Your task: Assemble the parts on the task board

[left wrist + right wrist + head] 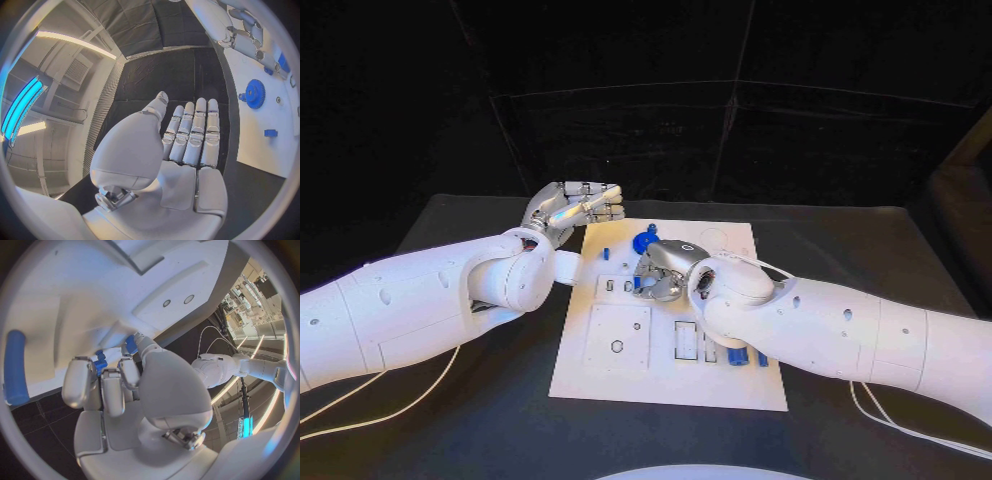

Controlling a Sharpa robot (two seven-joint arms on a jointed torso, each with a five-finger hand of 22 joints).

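The left hand (574, 208) hovers over the black table (459, 420) just beside the far left corner of the task board (610, 375). Its fingers (195, 131) lie straight and close together, side by side, with nothing between them and the thumb; the palm is bare. In the left wrist view a blue gear (255, 93) sits on the board past those fingertips, and a small blue block (270, 133) lies near the board's edge, apart from the gear.

On the board itself, in the head view, the same gear (646, 241) stands toward the far end, with a small blue peg (606, 253) to its left. Nearer the robot, two short blue parts (736, 358) lie side by side by the rectangular slots.

The right hand (668, 270) is low over the middle of the board, just on the near side of the gear. Its fingers (112, 390) are curled in and pinch a small blue part (100, 363) against the thumb, above the board's surface. A blue rod (15, 367) lies on the board off to one side of that hand, apart from it
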